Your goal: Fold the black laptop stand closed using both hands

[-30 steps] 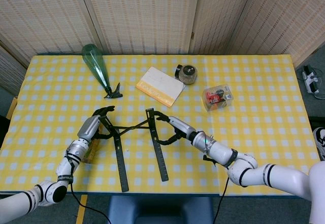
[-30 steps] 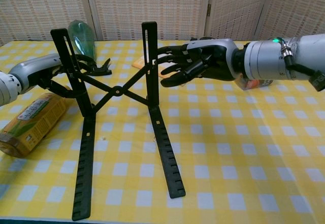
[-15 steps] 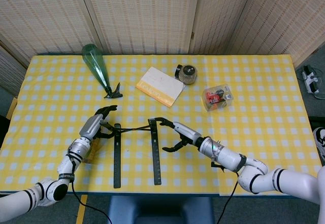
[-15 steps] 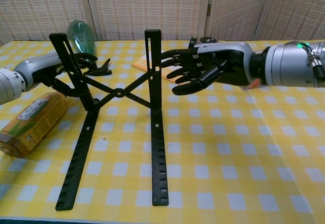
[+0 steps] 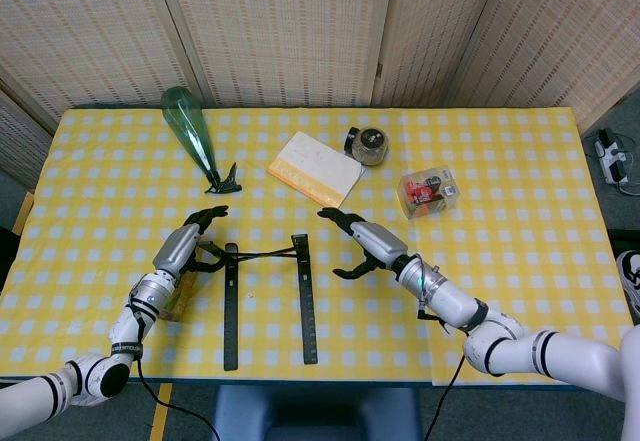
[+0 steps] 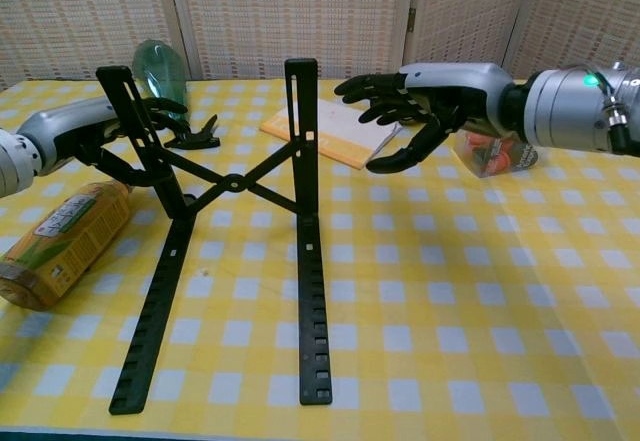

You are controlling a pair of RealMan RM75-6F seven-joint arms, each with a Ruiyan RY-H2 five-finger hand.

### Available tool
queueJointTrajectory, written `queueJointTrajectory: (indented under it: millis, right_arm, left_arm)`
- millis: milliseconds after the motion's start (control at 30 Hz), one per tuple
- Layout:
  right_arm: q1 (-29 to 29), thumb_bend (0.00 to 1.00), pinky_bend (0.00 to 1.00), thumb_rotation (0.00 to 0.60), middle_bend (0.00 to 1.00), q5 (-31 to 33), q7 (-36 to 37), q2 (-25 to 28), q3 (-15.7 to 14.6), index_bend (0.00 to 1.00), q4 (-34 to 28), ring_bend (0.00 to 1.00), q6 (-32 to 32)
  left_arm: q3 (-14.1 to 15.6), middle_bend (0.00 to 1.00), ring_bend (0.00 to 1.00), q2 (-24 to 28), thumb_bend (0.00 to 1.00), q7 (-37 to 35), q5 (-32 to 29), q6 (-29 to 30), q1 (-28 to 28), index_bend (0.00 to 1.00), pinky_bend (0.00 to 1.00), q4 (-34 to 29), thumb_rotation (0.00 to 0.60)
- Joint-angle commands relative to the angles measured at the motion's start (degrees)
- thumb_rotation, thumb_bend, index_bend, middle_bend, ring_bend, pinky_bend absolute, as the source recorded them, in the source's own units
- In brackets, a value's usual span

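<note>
**A:** What is biggest here?

**B:** The table (image 5: 520,291) under its yellow checked cloth. Next comes the black laptop stand (image 6: 235,181), near the front edge and left of centre. Its two slotted bars lie flat on the cloth, its two uprights rise at the far ends, and crossed braces join them at a pivot.

**A:** And the hands?

**B:** The left hand (image 6: 95,136) grips the left upright, fingers wrapped around it. The right hand (image 6: 420,101) hangs in the air to the right of the right upright, apart from it, fingers spread wide and holding nothing.

**A:** Anything else on the table?

**B:** A green plastic bottle (image 5: 190,131) lies toward the far left with a black spray trigger head on its neck. A yellow-edged notebook (image 5: 315,169) sits behind the stand, a round jar (image 5: 370,145) near the notebook's far corner. A clear box with something red inside (image 5: 430,191) is further right. In the chest view a yellow-labelled drink bottle (image 6: 60,246) lies on its side below the left arm.
</note>
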Motion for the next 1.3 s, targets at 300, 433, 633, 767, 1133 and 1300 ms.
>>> queueJointTrajectory:
  millis: [300,433,633,767,1133,1300]
  right_arm:
    - [7.8,0.32,0.04,0.6,0.11,24.7,-26.8,-15.0,3.5,0.11,10.0,0.16,3.5]
    - [9.3,0.32,0.05,0.6,0.13,27.7,-30.3,-17.6,3.9,0.17,11.7,0.18,3.4]
    - [10.5,0.32,0.06,0.6,0.18,30.5,-34.6,-20.7,4.9,0.3,13.7,0.22,5.8]
    - [10.8,0.32,0.07,0.6,0.19,31.8,-36.1,-21.5,5.3,0.36,14.4,0.23,5.5]
    - [10.8,0.32,0.08,0.6,0.24,32.7,-38.7,-23.2,6.3,0.46,15.9,0.27,6.5]
    - [10.7,0.32,0.09,0.6,0.27,32.7,-40.2,-23.8,6.5,0.52,16.2,0.29,7.4]
  left_arm:
    - [0.0,0.17,0.07,0.7,0.36,1.1,-0.5,0.4,0.2,0.11,0.0,-1.1,0.6]
    - [0.1,0.17,0.07,0.7,0.36,1.2,-0.7,0.2,0.2,0.11,0.0,-1.2,0.6]
    - [0.1,0.17,0.07,0.7,0.36,1.0,-0.5,0.5,0.3,0.11,0.0,-1.3,0.6]
    - [0.1,0.17,0.07,0.9,0.36,0.8,-0.4,0.7,0.4,0.11,0.0,-1.4,0.6]
    - [0.2,0.17,0.07,0.9,0.36,0.2,-0.4,0.6,0.6,0.1,0.0,-0.9,0.6]
    - [0.2,0.17,0.06,0.8,0.36,0.0,-0.4,0.5,0.6,0.1,0.0,-0.8,0.6]
